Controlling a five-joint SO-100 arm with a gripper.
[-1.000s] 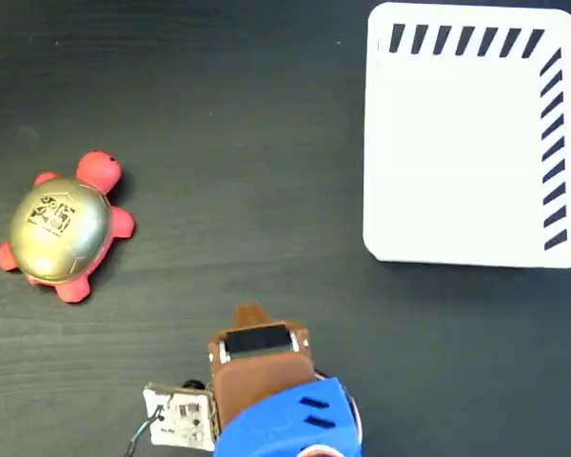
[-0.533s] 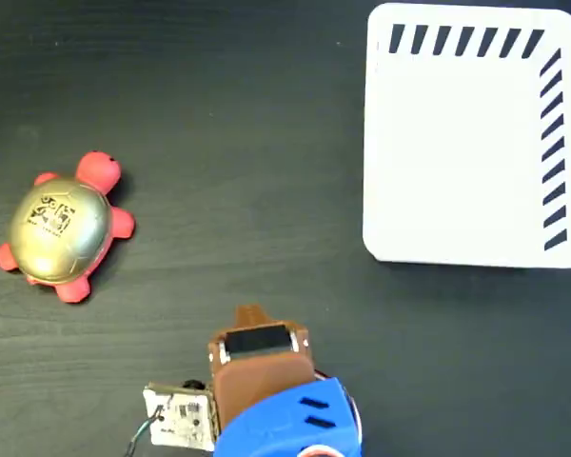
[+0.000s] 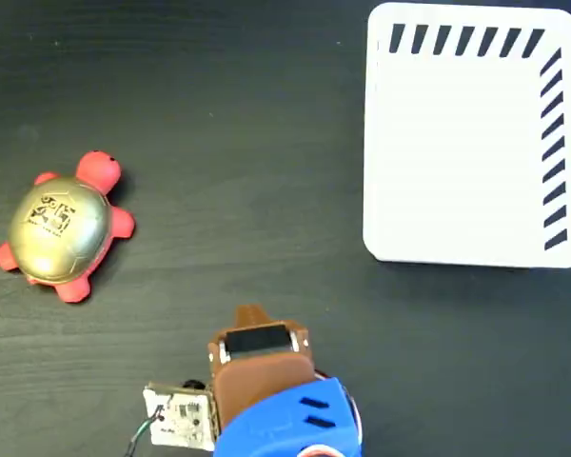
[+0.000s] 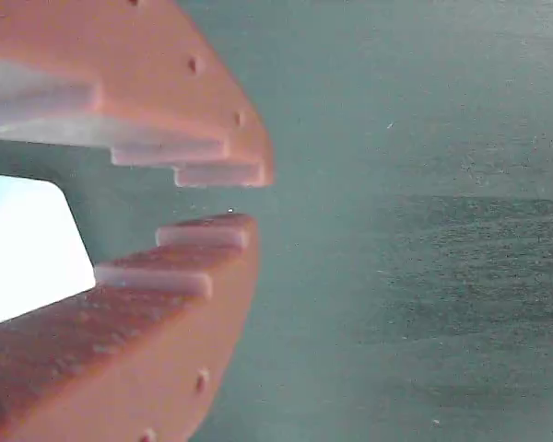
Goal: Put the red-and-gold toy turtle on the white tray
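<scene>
My end effector point(image 4: 230, 198) sits parked at the bottom edge of the fixed view point(image 3: 250, 319), folded back over the arm base. In the wrist view its two orange toothed jaws stand slightly parted with nothing between them, so I call it released and empty, though the close, blurred framing makes the gap hard to judge.

Taking the white tray point(image 3: 457, 152) as landmark: my end effector is below and to the left of it, well apart. The red-and-gold toy turtle point(image 3: 62, 227) lies far left of the tray, at the opposite side of the dark desk point(image 3: 247, 143), resting flat, shell up, untouched.

Step in hand, as I judge it: the very start, reach not begun. Next move calls for swinging the arm away from the tray toward the turtle, widening the jaws and coming down over the shell.

Turtle's head points up-right in the fixed view, roughly toward the tray side. Long axis runs diagonally from lower-left tail to upper-right head, so I would probably close the jaws across the shorter width, between the legs.
</scene>
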